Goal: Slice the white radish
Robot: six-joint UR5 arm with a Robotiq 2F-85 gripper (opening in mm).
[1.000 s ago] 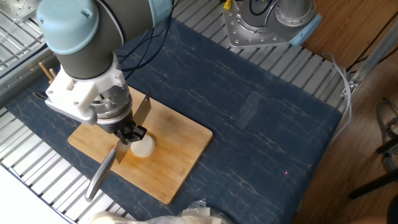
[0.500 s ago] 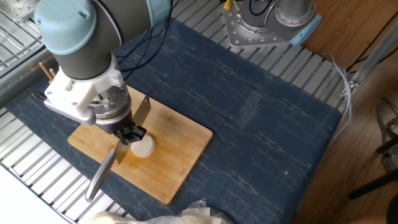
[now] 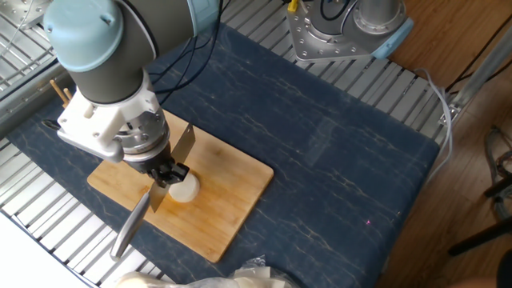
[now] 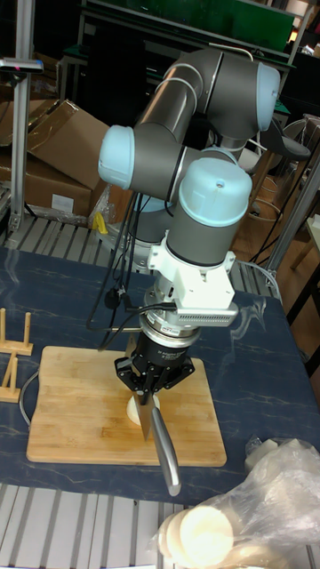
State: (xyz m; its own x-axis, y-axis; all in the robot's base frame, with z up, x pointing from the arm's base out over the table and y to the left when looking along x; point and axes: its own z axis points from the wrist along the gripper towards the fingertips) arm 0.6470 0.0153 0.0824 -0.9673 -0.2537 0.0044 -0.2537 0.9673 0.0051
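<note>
The white radish (image 3: 184,189) is a small cream-white round puck lying near the middle of the wooden board (image 3: 232,180); the gripper (image 3: 166,173), right above it, is clamped on a knife (image 3: 134,222)

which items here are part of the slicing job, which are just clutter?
In the job:
white radish
knife
gripper, shut on the knife
wooden cutting board

Lying about:
plastic bag of pale round pieces
small wooden rack
blue table cover
</note>
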